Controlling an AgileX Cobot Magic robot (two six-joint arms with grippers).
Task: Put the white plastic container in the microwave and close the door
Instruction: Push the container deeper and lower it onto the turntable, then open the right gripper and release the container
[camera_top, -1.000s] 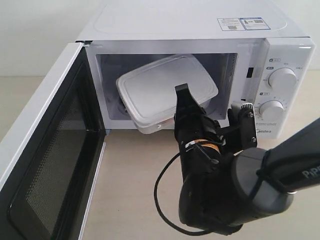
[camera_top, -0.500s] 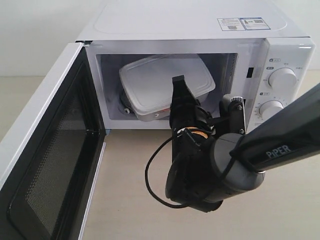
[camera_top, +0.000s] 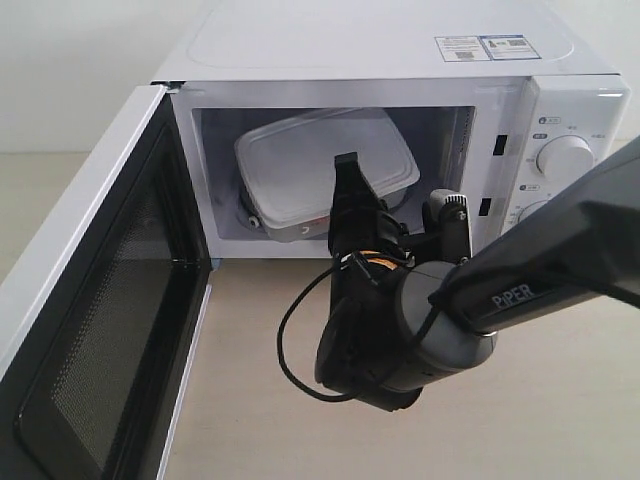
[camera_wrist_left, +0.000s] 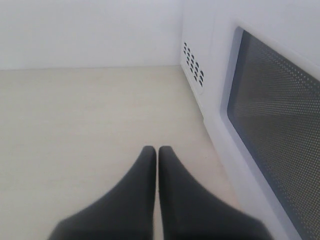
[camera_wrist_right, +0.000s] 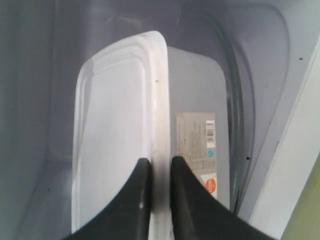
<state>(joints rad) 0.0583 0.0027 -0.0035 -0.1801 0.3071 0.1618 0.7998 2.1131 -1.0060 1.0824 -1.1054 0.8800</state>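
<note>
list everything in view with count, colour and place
microwave: one, white, on the table, cavity open
door: one, white with black mesh inner face, swung open on the left
white plastic container: one, translucent white, tilted inside the cavity
label: one, red-marked, on the container's side
knob: one clear, white, right panel; another mostly hidden
stickers: two, white-blue, microwave top
table: one, light beige
right gripper: black, shut on the container's rim
left gripper: black, shut, empty, beside the door's outside

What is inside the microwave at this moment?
The white plastic container, tilted, with its rim pinched by the right gripper, over the glass turntable. The container covers most of the turntable, and its lid hides its contents.
</note>
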